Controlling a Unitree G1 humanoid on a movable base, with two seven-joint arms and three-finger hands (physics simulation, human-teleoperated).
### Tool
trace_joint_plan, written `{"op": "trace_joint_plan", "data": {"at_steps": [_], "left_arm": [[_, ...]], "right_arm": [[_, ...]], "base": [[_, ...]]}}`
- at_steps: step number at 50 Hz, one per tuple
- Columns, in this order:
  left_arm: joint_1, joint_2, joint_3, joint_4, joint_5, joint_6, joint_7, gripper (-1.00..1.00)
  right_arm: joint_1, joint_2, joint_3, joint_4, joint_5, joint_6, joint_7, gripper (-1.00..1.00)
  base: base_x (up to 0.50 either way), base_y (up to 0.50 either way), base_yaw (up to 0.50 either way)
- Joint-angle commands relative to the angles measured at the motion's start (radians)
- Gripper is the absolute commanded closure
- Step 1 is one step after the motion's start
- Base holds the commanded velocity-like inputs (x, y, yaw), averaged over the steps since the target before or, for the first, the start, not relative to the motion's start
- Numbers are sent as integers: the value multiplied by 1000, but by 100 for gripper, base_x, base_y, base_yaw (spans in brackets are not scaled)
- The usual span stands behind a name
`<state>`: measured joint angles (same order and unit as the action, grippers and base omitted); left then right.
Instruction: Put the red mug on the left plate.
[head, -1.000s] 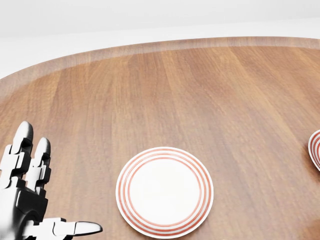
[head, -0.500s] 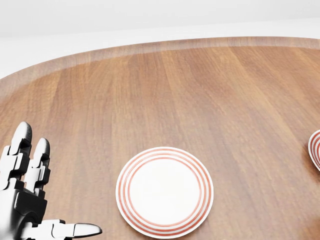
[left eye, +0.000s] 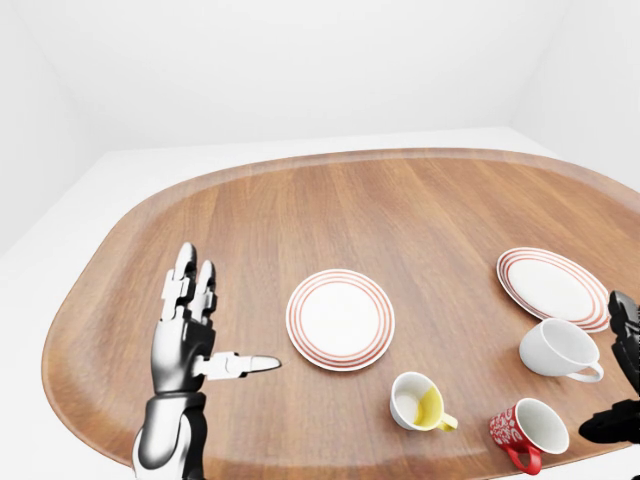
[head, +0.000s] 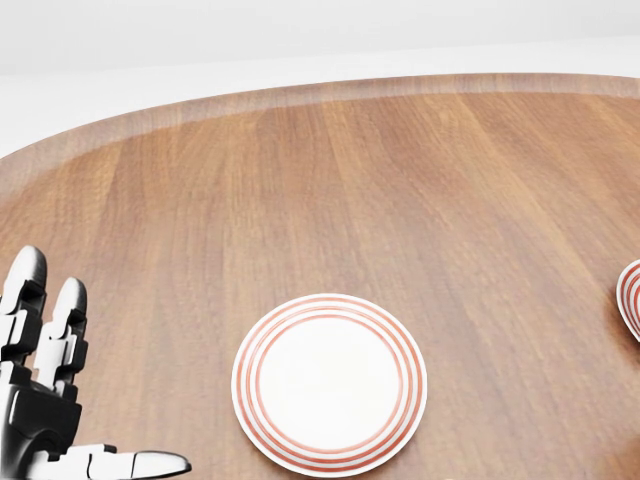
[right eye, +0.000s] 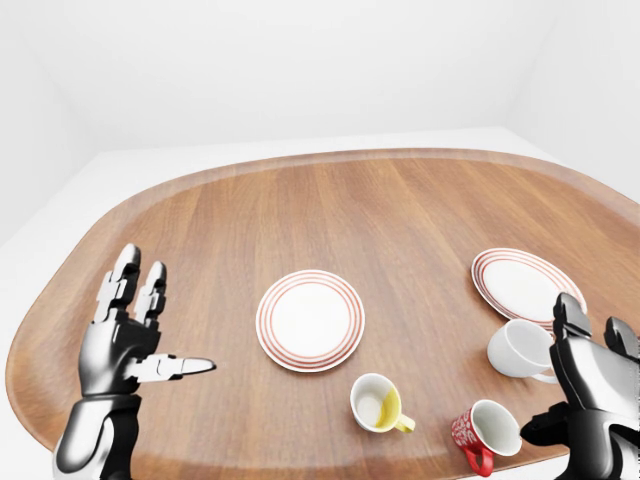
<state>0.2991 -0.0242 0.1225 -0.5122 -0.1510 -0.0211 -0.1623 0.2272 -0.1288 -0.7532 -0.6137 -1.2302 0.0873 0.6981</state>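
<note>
Wood grain runs across the big oval table, which fills most of each view. Near its middle lies the left plate, white with red rings and bare. A second ringed plate lies well off to the right. Just below that plate a white mug lies tipped on its side, mouth toward the camera. The red mug sits near the bottom edge of the right-eye view, tilted so its white inside shows, handle low. To its left, apart from it, a white mug with a yellow inside also leans over.

The left hand stands over the table at the left, well apart from the left plate, fingers spread upward and thumb pointing right, holding nothing. The right hand is just beside the red mug on its right, fingers spread wide and holding nothing.
</note>
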Motion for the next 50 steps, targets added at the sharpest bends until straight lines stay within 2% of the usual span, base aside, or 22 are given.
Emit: {"op": "trace_joint_plan", "data": {"at_steps": [1,12,25,29,37,50], "left_arm": [[15,-7,35,-22,-32,8,-25,-100],[19,-14,32,-26,-23,5,-29,-100],[23,-16,33,-34,-15,6,-24,-100],[13,-16,39,-30,-17,19,-20,-100],[5,-14,52,-31,-23,27,-21,-100],[0,-14,49,-26,-17,27,-20,-100]], "right_arm": [[18,26,34,-12,10,0,0,-100],[44,45,-4,-12,29,0,0,-100],[164,138,-136,144,137,0,0,-100],[159,133,-126,215,144,0,0,-100],[156,118,-114,222,152,0,0,-100],[95,48,-90,212,169,0,0,-100]], "base": [[0,0,0],[0,0,0],[0,0,0],[0,0,0],[0,0,0],[0,0,0]]}}
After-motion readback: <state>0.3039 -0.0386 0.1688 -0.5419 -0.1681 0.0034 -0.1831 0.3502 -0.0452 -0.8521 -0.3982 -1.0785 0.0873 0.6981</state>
